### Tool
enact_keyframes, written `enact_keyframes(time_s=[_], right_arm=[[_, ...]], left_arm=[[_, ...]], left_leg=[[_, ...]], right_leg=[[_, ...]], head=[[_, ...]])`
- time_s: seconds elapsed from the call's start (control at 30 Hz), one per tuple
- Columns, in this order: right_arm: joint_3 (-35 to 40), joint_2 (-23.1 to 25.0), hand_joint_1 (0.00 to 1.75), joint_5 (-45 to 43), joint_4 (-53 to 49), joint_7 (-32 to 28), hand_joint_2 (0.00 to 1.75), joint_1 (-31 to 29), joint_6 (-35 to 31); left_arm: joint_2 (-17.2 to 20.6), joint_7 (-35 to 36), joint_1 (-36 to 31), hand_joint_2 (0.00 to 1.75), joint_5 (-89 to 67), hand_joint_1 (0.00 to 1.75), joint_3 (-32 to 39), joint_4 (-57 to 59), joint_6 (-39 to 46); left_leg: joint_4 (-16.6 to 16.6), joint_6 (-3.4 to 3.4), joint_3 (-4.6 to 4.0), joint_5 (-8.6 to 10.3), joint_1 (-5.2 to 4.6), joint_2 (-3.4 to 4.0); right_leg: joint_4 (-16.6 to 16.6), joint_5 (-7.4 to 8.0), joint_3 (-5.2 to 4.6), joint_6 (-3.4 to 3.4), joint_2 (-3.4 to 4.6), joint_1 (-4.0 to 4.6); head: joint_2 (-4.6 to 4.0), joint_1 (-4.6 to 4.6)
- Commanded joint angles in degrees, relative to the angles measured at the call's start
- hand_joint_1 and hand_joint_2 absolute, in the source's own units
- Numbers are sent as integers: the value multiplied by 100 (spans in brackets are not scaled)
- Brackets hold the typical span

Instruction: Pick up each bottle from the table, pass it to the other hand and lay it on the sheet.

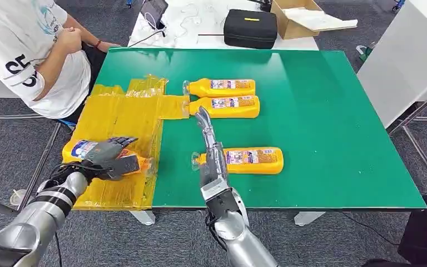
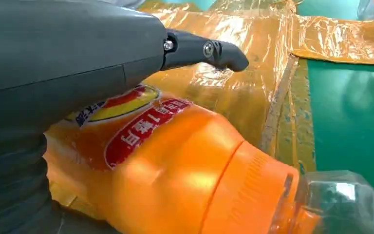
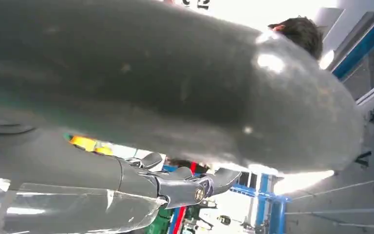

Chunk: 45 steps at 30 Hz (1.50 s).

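Note:
Wrinkled yellow sheet (image 1: 123, 111) (image 2: 233, 92) covers the left side of the green table (image 1: 322, 111). On its front part lies an orange bottle (image 1: 78, 150) (image 2: 175, 165) with a clear cap, and my left hand (image 1: 108, 156) (image 2: 53, 58) lies open on top of it, fingers straight. My right hand (image 1: 209, 146) is stretched flat and open over the table, fingers pointing away, holding nothing. Just right of that hand lies another orange bottle (image 1: 253, 160). Two more bottles (image 1: 222, 87) (image 1: 228, 106) lie side by side further back, caps toward the sheet.
A person in a white shirt (image 1: 33, 50) sits at the table's far left corner. Behind the green table, a white table holds a black case (image 1: 250, 28) and a cardboard box (image 1: 297, 16). A white panel (image 1: 406, 61) stands to the right.

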Motion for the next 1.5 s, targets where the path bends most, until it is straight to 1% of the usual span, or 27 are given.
enact_keyframes(time_s=[0.03,0.07,0.1,0.13,0.2,0.27,0.37,0.4,0.47,0.6,0.67,0.7,0.73,0.77,0.8,0.83,0.9,0.93,0.97,1.1,1.13,1.17,1.2,1.23,1.3,1.47,1.5], right_arm=[[67,-87,0,-31,445,8,0,-271,32],[67,-87,0,-31,445,8,0,-271,32],[59,-89,0,-35,455,9,0,-273,35],[54,-89,0,-37,465,9,0,-276,40],[47,-87,0,-42,486,8,0,-270,54],[8,-68,0,-54,589,-4,0,-291,49],[-22,-64,0,-72,678,-11,0,-322,70],[-25,-64,0,-73,682,-12,0,-323,70],[-54,-62,0,-77,711,-35,0,-322,62],[-59,-72,0,-77,716,-35,0,-319,63],[37,-183,0,449,920,354,0,-468,-232],[40,-278,0,694,1109,716,0,-601,-253],[139,-405,0,1134,1405,1243,175,-812,-220],[209,-516,0,1646,1722,1732,175,-1023,-253],[257,-644,0,2111,2133,2316,175,-1306,-25],[186,-718,0,2303,2319,2506,175,-1433,-50],[58,-879,0,2656,2745,2956,175,-1767,306],[-32,-941,0,2712,2805,3041,175,-1839,398],[-28,-1039,0,2861,2869,3236,175,-1941,520],[-81,-1085,0,2855,2849,3229,175,-1964,550],[-61,-1117,0,3000,2763,3436,175,-1935,671],[-36,-1178,0,3059,2795,3552,175,-1980,797],[-58,-1250,0,3081,2780,3597,175,-1989,867],[-103,-1348,0,3096,2823,3614,175,-2000,913],[-156,-1426,0,3146,2869,3634,175,-2013,900],[-234,-1492,0,3138,2952,3573,175,-1926,1246],[-234,-1507,0,3117,3023,3574,175,-1940,1358]], left_arm=[[-45,-71,224,0,98,0,163,185,-127],[-45,-71,224,0,98,0,163,185,-127],[-54,-68,231,0,84,0,137,189,-124],[-57,-60,234,0,75,0,118,192,-112],[-64,-73,238,0,115,0,111,243,-214],[22,-62,213,0,250,0,116,280,-620],[115,-154,192,0,477,0,214,259,-942],[126,-157,192,0,480,0,213,252,-950],[105,-230,325,0,998,0,460,-49,-1218],[67,-214,332,0,992,0,450,-44,-1193],[-154,-230,586,0,1970,0,883,-541,-826],[-333,-230,670,0,2354,0,1079,-670,-534],[-560,-230,848,0,3045,0,1552,-1048,-332],[-760,-230,1006,0,3526,0,1918,-1412,24],[-986,-230,1101,0,4030,0,2349,-1678,219],[-1099,-230,1179,175,4177,0,2560,-1939,577],[-1232,-230,1375,175,4347,0,2873,-2492,1119],[-1226,-230,1536,175,4238,0,2856,-2879,1422],[-1299,-230,1603,175,4576,0,3111,-2999,1363],[-1278,-230,1646,175,4593,0,3123,-3041,1332],[-1290,-230,1746,175,4495,0,3095,-3291,1635],[-1311,-230,1795,175,4589,0,3138,-3379,1623],[-1293,-230,1888,175,4412,0,3077,-3511,1894],[-1340,-230,1957,175,4589,0,3134,-3493,1761],[-1353,-230,2034,175,4511,0,3086,-3601,1851],[-1359,-230,2047,175,4461,0,2925,-3258,1861],[-1344,-230,2039,175,4417,0,2848,-3224,1874]], left_leg=[[-9,6,29,-4,-3,17],[-7,5,26,-2,-2,12],[-14,11,51,-8,-1,21],[-8,7,36,-3,-2,10],[-11,9,43,-3,-2,13],[-9,7,37,-1,-2,13],[-16,11,57,-2,-1,24],[-9,7,45,-1,-2,20],[-12,8,55,-2,0,23],[-23,11,77,-1,-3,28],[-11,8,60,0,-3,11],[-16,11,65,2,-4,14],[-17,12,65,3,-6,6],[-21,15,69,5,-5,8],[-14,13,61,4,-5,4],[-12,12,55,7,-4,-4],[-5,14,44,8,-2,-8],[-5,17,45,7,-4,-9],[-2,18,36,9,-5,-11],[2,17,30,5,-10,6],[1,15,27,7,-10,0],[1,17,35,4,-9,0],[3,15,28,5,-8,-3],[4,14,23,6,-9,-1],[1,17,31,3,-6,0],[1,17,12,7,-7,-5],[1,20,24,3,-7,-1]], right_leg=[[-8,0,23,-5,10,-1],[-7,0,21,-4,6,0],[-16,-2,45,-11,8,4],[-9,-2,34,-6,3,1],[-12,0,42,-8,4,1],[-8,1,36,-5,7,0],[-16,3,54,-12,12,4],[-7,3,42,-7,14,0],[-12,3,52,-11,13,4],[-20,5,69,-14,15,3],[-9,1,57,-6,4,0],[-15,3,62,-8,4,1],[-16,2,65,-4,-2,-2],[-23,5,70,-6,-3,-1],[-17,4,61,-2,-5,-1],[-16,5,56,-1,-12,-1],[-15,7,46,-1,-19,1],[-16,6,48,-2,-22,0],[-12,5,41,-1,-23,-1],[-6,6,33,1,-3,-3],[-5,6,29,1,-7,-3],[-6,1,38,-4,-12,-1],[-5,1,32,-1,-12,0],[-3,2,25,1,-8,-2],[-7,1,32,1,-9,0],[-6,2,17,3,-10,-3],[-8,-1,30,-1,-10,-1]], head=[[0,-2],[0,-2],[0,0],[0,0],[0,0],[0,0],[0,0],[2,0],[0,0],[0,0],[0,0],[0,0],[2,0],[0,0],[0,-2],[0,0],[0,0],[0,0],[0,2],[0,0],[2,0],[0,0],[0,2],[0,-2],[0,-2],[0,0],[0,0]])
